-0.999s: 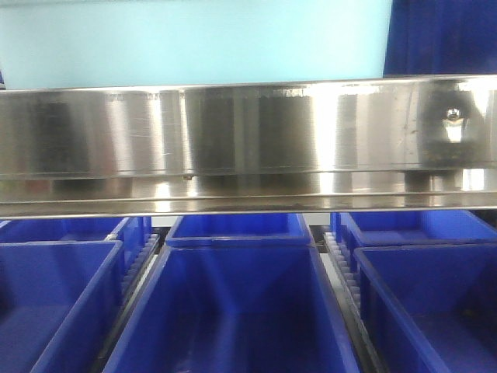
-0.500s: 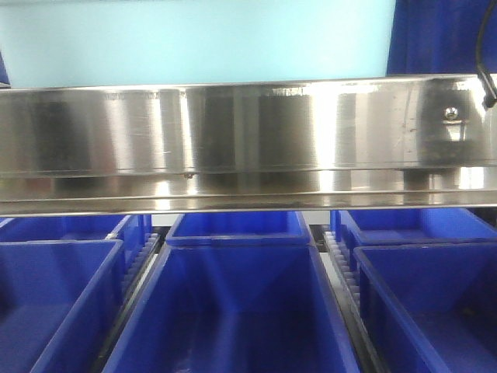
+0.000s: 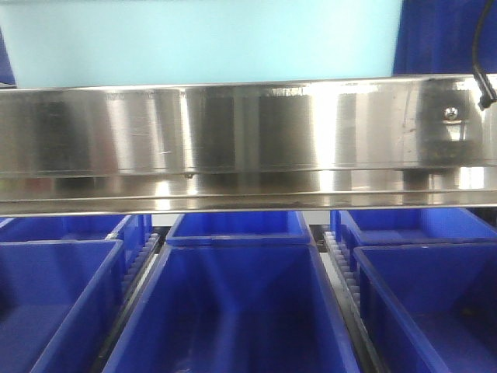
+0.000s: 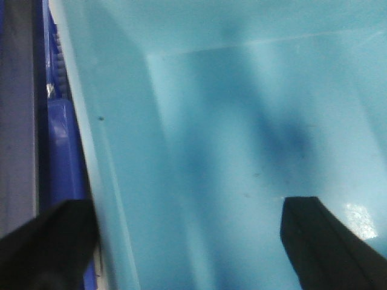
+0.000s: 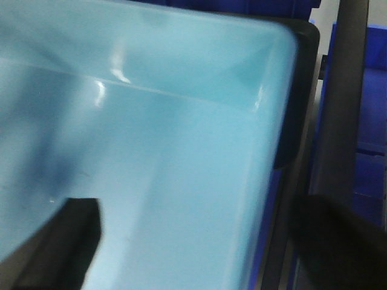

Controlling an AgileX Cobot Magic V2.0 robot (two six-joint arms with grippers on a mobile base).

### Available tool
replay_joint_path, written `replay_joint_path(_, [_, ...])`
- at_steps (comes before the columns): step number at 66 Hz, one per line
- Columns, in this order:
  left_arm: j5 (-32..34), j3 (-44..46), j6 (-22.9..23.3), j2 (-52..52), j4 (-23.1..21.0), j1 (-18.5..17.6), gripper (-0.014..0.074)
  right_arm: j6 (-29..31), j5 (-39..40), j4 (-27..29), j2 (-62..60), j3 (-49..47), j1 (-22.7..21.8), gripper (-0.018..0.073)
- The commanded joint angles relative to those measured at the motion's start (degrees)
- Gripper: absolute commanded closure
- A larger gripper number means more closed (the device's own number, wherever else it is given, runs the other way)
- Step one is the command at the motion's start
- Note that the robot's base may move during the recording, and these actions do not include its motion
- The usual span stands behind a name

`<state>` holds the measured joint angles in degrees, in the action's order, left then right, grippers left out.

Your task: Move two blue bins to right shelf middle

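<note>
I see my left claw [image 4: 184,238] released, its fingers spread wide astride the pale bin's [image 4: 242,109] wall at frame left. My right claw [image 5: 196,241] is spread the same way over the wall at frame right. From the front, the bin fills the top, above the steel rail [image 3: 248,132].

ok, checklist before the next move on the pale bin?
1. left tool straddles a wall of the pale blue bin: ok, jaws wide.
2. right tool straddles a wall too: ok, jaws wide.
3. Grip closed on the walls: not ok, both open.
4. Bin base seated on the steel shelf: cannot tell, the shelf's front edge hides it.
5. black cable clear of the bin: ok.
</note>
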<state>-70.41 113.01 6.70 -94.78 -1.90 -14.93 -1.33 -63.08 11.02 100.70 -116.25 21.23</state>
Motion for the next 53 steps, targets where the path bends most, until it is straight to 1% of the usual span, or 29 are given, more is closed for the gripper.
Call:
replay_joint_path(1, [0.7, 0.8, -0.5, 0.7, -1.0, -0.3, -0.0022, -0.1, 1.1, -0.2, -1.4, -0.3, 0.1, -0.0007])
replay_joint_path(12, [0.4, 0.8, -0.6, 0.9, -0.1, -0.3, -0.0013, -0.1, 0.2, -1.0, -3.3, -0.3, 0.1, -0.0001])
replay_joint_path(17, [0.4, 0.8, -0.6, 1.0, 2.4, -0.3, -0.0013, -0.1, -1.5, -2.9, -4.0, -0.3, 0.1, -0.0001])
replay_joint_path(21, [0.4, 0.8, -0.6, 1.0, 5.2, -0.3, -0.0013, -0.1, -3.4, -3.9, -4.1, -0.3, 0.1, -0.0001])
replay_joint_path(26, [0.4, 0.2, -0.6, 1.2, 7.6, -0.1, -0.0013, -0.2, -6.0, -4.5, -4.0, -0.1, 0.1, -0.0001])
replay_joint_path(33, [0.4, -1.9, -0.6, 1.4, 6.9, 0.5, -0.0013, -0.4, -5.6, -4.5, -3.9, 2.6, 0.1, -0.0001])
replay_joint_path(41, [0.4, -6.4, -0.6, 1.4, 6.1, 0.5, -0.0013, -1.1, -4.3, -4.2, -3.9, 6.9, 0.1, -0.0001])
replay_joint_path(47, [0.4, -10.2, -0.6, 1.4, 4.9, 0.5, -0.0013, -1.1, -3.5, -1.9, -3.9, 9.4, 0.1, -0.0001])
replay_joint_path(53, [3.1, -14.0, -0.6, 1.4, 3.7, 0.5, -0.0013, -1.1, -1.9, -0.5, -3.8, 12.0, 0.1, -0.0001])
